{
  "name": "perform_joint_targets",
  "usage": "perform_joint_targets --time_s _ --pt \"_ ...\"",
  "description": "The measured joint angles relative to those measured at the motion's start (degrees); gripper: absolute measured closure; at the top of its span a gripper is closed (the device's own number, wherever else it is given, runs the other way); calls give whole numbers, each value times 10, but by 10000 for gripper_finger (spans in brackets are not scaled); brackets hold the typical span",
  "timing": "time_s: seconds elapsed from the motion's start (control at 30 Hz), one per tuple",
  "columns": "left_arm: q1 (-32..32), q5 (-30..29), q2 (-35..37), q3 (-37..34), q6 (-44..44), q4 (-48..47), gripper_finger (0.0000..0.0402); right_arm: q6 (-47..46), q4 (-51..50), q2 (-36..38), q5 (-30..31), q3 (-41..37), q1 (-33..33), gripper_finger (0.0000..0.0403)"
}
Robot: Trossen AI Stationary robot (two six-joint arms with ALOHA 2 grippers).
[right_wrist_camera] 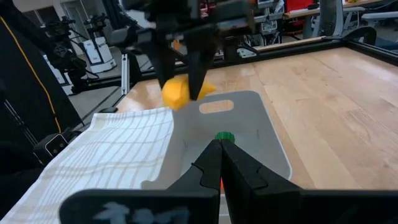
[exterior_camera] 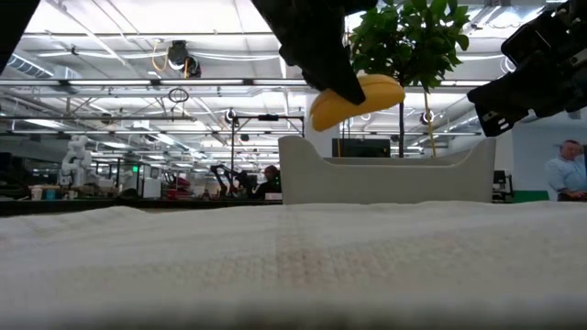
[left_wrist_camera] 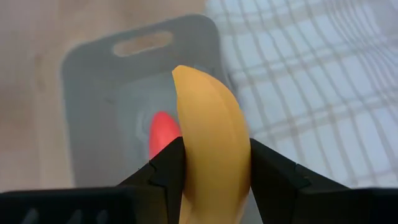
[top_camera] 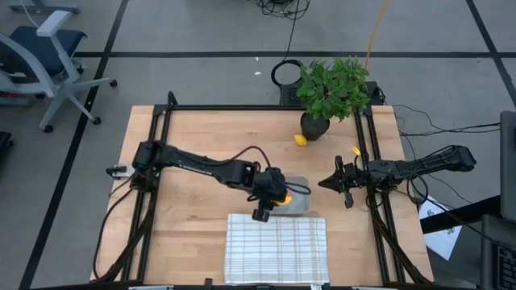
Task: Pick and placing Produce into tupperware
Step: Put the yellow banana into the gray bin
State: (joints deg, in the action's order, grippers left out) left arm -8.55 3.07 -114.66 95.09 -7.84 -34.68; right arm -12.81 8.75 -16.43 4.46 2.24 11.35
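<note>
L gripper (left_wrist_camera: 214, 174) holds banana (left_wrist_camera: 211, 143) over tupperware (left_wrist_camera: 93, 106).

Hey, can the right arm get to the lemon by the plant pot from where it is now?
Probably yes. The lemon lies on bare table beside the plant pot, and the shut, empty right gripper has open table between; only the pot crowds it.

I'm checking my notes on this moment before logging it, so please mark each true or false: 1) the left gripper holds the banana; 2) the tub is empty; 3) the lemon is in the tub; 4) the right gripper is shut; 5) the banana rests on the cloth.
1) True: the left gripper is shut on the banana.
2) False: the tupperware already holds the carrot.
3) False: the lemon lies on the table near the potted plant.
4) True: the right gripper is shut and empty.
5) False: the banana hangs over the tupperware, beside the cloth.
</note>
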Motion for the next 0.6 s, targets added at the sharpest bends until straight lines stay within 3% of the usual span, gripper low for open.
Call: perform_joint_targets --time_s 0.6 --pt "-4 1 -39 0 30 12 254 0 3 -6 0 0 0 403"
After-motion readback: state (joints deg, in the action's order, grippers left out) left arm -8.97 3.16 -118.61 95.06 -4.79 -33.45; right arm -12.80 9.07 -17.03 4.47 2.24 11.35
